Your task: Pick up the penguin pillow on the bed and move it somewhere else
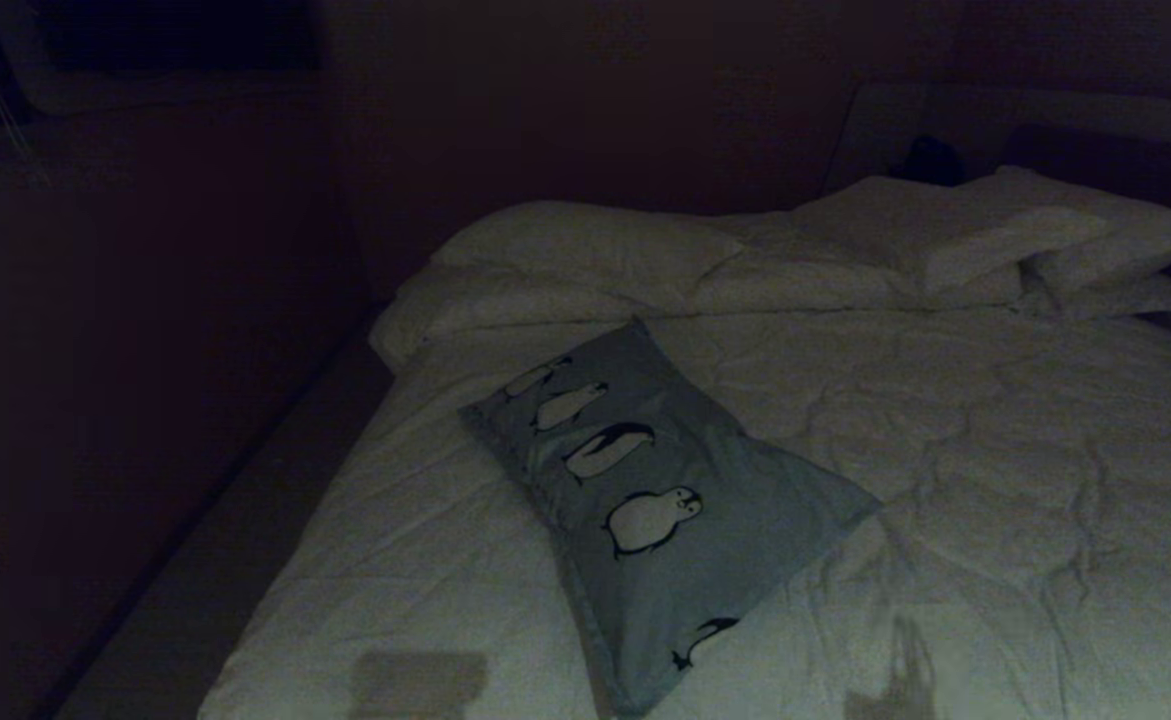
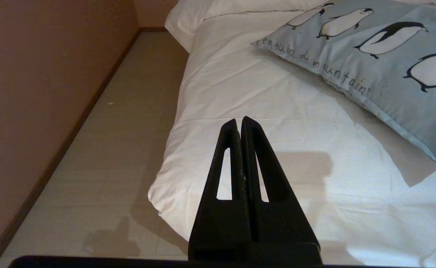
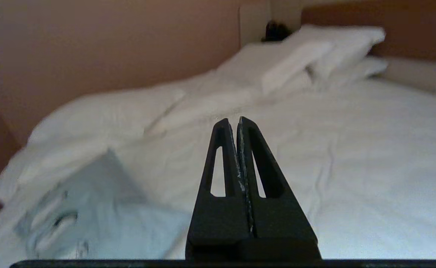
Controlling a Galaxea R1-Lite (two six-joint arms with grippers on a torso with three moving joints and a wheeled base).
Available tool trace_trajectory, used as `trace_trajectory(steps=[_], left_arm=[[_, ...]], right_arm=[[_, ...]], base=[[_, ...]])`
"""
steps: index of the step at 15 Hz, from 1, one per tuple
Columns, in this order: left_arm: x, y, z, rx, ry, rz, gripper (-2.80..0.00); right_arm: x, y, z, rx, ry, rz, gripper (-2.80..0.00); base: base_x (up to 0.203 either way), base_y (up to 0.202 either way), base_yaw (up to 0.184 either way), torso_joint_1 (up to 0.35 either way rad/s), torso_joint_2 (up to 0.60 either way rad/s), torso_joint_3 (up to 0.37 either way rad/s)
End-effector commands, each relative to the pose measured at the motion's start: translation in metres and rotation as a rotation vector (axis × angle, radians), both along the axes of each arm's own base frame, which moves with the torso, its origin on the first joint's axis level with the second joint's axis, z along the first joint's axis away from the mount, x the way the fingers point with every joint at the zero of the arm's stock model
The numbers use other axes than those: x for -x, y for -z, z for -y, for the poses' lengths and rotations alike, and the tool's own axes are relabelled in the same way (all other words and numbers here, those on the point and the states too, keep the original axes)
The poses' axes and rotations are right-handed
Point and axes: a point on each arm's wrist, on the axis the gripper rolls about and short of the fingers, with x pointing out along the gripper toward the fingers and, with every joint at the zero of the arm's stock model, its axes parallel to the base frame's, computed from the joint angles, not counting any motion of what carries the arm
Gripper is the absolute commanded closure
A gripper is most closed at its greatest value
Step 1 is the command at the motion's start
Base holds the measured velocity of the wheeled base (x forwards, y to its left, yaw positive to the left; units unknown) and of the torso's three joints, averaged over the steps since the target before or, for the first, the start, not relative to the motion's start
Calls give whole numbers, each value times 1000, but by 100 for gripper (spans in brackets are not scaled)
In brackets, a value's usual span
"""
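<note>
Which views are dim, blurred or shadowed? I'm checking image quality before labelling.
Head view: very dim, the room left of the bed nearly black. Left wrist view: bright and sharp, the shut left gripper throwing a shadow on the duvet. Right wrist view: blurred, smearing the penguin pillow beyond the shut right gripper.

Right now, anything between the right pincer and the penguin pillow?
Nothing visible. The right pincer is shut and empty above the bed; the penguin pillow lies flat on the duvet below and to one side, with only bare duvet between. The white pillows sit farther off, by the headboard.
</note>
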Motion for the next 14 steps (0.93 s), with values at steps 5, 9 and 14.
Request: trace_trajectory(steps=[5, 9, 14], left_arm=[[0, 0, 0, 0, -1, 1, 0], [0, 0, 0, 0, -1, 0, 0], [0, 0, 0, 0, -1, 1, 0]], right_arm=[[40, 52, -2, 19, -101, -83, 0], [51, 74, -3, 31, -141, -99, 0], [53, 93, -3, 44, -142, -90, 0]], base=[[0, 0, 0, 8, 1, 1], [0, 0, 0, 0, 0, 0], [0, 0, 0, 0, 0, 0]])
